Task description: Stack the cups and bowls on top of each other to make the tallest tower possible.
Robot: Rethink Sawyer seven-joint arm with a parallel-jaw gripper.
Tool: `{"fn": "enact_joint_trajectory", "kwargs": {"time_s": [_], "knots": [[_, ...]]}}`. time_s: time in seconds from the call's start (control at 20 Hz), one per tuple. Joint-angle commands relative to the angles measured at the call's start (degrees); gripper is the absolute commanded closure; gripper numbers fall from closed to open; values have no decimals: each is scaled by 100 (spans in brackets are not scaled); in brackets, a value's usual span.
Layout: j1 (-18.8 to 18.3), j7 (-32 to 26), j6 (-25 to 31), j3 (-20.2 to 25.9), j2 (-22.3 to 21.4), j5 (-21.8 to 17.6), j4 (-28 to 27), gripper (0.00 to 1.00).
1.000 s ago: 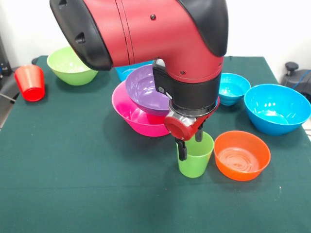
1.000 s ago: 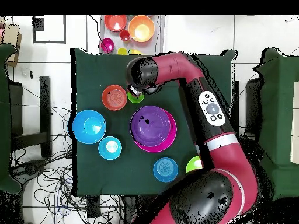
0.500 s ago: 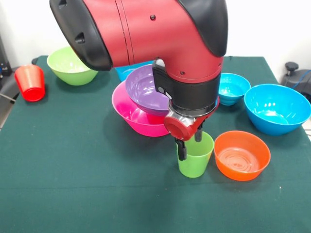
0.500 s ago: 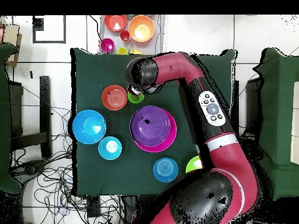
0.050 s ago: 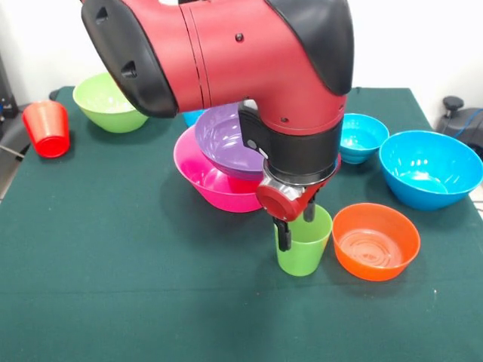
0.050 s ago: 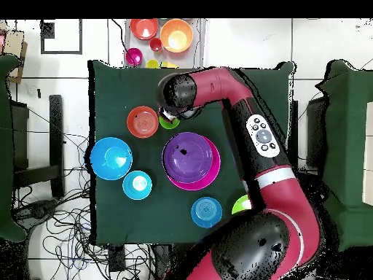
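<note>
A lime green cup (image 5: 302,253) stands upright on the green cloth beside the orange bowl (image 5: 375,241). My gripper (image 5: 296,225) is down over the cup's rim and open. One finger (image 5: 283,235) is outside the cup's left wall and the other reaches inside. The tower is a purple bowl (image 5: 226,139) nested in the wide hot pink bowl (image 5: 207,181), just behind the cup. In the overhead view the wrist covers most of the lime green cup (image 6: 170,122), next to the orange bowl (image 6: 143,122) and the purple bowl (image 6: 189,157).
A large blue bowl (image 5: 430,167) and a small cyan bowl (image 5: 362,137) sit at the right. A lime green bowl (image 5: 109,102) and a red-orange cup (image 5: 47,128) are at the far left. Another small cyan bowl (image 6: 207,212) lies near the robot's base.
The arm's upper body has shifted very slightly. The gripper and the lime green cup stay where they were.
</note>
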Motion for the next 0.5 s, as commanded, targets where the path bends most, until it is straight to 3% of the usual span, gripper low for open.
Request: {"fn": "enact_joint_trajectory", "kwargs": {"time_s": [0.05,0.5], "knots": [[211,-644,-406,-522,355,-474,-348,0],[337,-1027,-414,-434,808,-594,-1031,0]]}}
